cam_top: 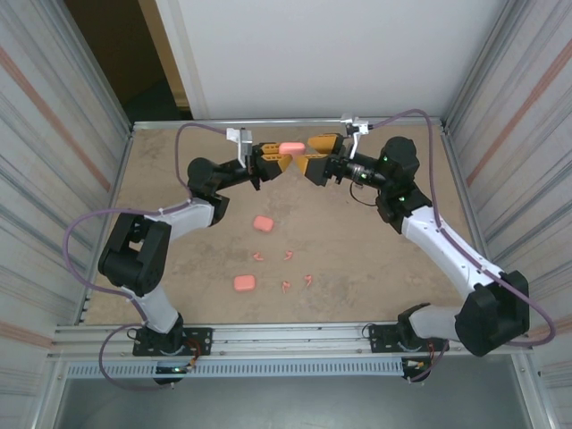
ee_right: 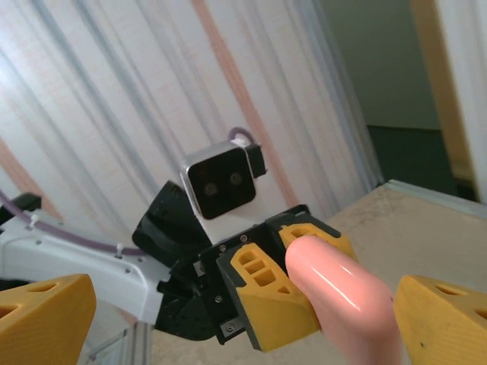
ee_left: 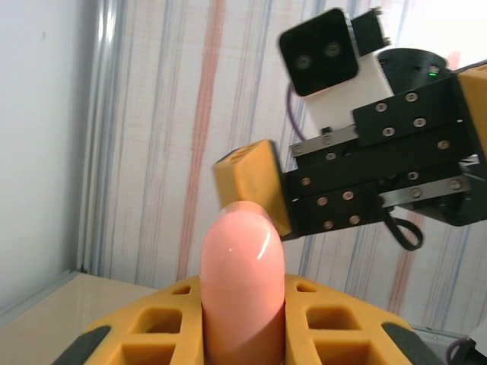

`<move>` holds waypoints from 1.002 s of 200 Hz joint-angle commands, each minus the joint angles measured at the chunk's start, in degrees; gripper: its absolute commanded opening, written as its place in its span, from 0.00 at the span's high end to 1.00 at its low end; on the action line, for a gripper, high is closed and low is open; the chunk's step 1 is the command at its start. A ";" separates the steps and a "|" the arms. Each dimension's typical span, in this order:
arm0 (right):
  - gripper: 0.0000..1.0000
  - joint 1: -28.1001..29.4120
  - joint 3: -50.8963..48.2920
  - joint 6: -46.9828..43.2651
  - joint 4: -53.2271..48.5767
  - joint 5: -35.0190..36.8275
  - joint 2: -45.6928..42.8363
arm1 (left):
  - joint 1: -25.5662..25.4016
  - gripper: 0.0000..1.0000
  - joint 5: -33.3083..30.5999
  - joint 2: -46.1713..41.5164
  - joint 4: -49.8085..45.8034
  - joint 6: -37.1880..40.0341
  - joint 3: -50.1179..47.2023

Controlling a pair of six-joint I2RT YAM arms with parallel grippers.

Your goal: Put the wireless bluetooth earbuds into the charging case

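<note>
Over tan table (cam_top: pixel 357 250), left gripper (cam_top: pixel 277 155) clamps glossy pink rounded plastic case (cam_top: pixel 291 147), long axis pointing between wide-spread fingers of right gripper (cam_top: pixel 309 152).

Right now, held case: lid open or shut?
Shut. The pink case in the left gripper shows one smooth closed shell, no raised lid.

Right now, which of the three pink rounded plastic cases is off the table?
The pink case clamped in the left gripper; the middle case and the near case lie on the table.
</note>
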 commanded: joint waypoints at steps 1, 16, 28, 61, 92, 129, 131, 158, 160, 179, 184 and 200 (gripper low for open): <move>0.01 -1.81 -1.87 -0.69 -4.79 7.23 -3.53 | 1.15 1.00 -2.40 0.35 -2.30 0.95 0.59; 0.01 -3.25 -3.38 -0.87 -8.78 10.93 -5.13 | 1.75 1.00 -3.01 0.19 -5.49 2.17 0.53; 0.01 -4.55 -5.32 -0.54 -9.38 12.11 -6.44 | 2.16 1.00 -3.87 0.01 -10.62 4.03 0.73; 0.01 -6.09 -8.50 -2.03 -15.71 15.88 -9.77 | 2.57 1.00 -6.76 -0.65 -30.73 12.49 3.69; 0.01 -6.76 -10.52 -2.41 -19.45 18.89 -11.05 | 2.79 1.00 -11.39 0.91 -43.98 15.01 7.47; 0.01 -6.92 -10.88 -2.44 -21.97 20.74 -10.80 | 3.33 1.00 -16.87 6.09 -59.20 13.45 14.80; 0.01 -6.95 -10.78 -2.39 -22.08 20.78 -10.80 | 3.42 1.00 -17.05 6.45 -59.91 13.24 15.17; 0.01 -7.00 -10.75 -2.44 -22.67 21.34 -10.48 | 4.06 1.00 -17.74 11.12 -66.02 12.03 19.23; 0.01 -6.88 -10.75 -2.43 -22.80 21.42 -10.39 | 4.13 1.00 -17.77 11.46 -66.34 11.99 19.48; 0.01 -7.05 -10.72 -2.45 -22.89 21.65 -10.00 | 4.21 1.00 -18.28 14.25 -68.99 11.84 21.36; 0.01 -7.05 -10.68 -2.42 -22.87 21.63 -9.92 | 4.21 1.00 -18.31 14.99 -69.69 11.83 21.93; 0.01 -7.06 -10.53 -2.45 -22.87 21.57 -9.43 | 4.32 1.00 -18.98 17.20 -72.50 12.07 23.72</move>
